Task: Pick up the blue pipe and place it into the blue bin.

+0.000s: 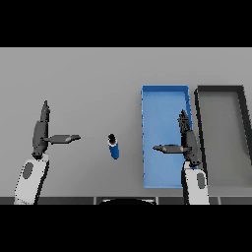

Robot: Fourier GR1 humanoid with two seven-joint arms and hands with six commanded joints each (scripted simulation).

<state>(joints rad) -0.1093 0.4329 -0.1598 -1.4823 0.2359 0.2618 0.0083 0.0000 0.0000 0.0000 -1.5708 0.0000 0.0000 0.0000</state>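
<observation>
Fingers (43,120) of my left hand (39,138) were straight and spread, dark and slender, pointing away from me, with the thumb stuck out sideways toward the pipe; they held nothing. My right hand (188,142) showed the same posture, fingers straight and slack, thumb pointing left, nothing in its grasp. It hovered over the right edge of the blue bin (152,98).

Blue pipe (114,147): a short, smooth cylinder, glossy blue, with a dark open end turned away from me. It lay on the grey surface (74,74), roughly between my two hands, nearer the bin than my left thumb and touching neither.

Blue bin: shallow, rectangular, flat-bottomed, with thin raised walls in a matte blue. It sat just to the right of the pipe, its long side running away from me. A second tray (220,89), dark-rimmed with a grey floor and the same rectangular shape, stood just beside the bin on its right. My right forearm, white with a grey panel, covered part of the bin's near right corner.
</observation>
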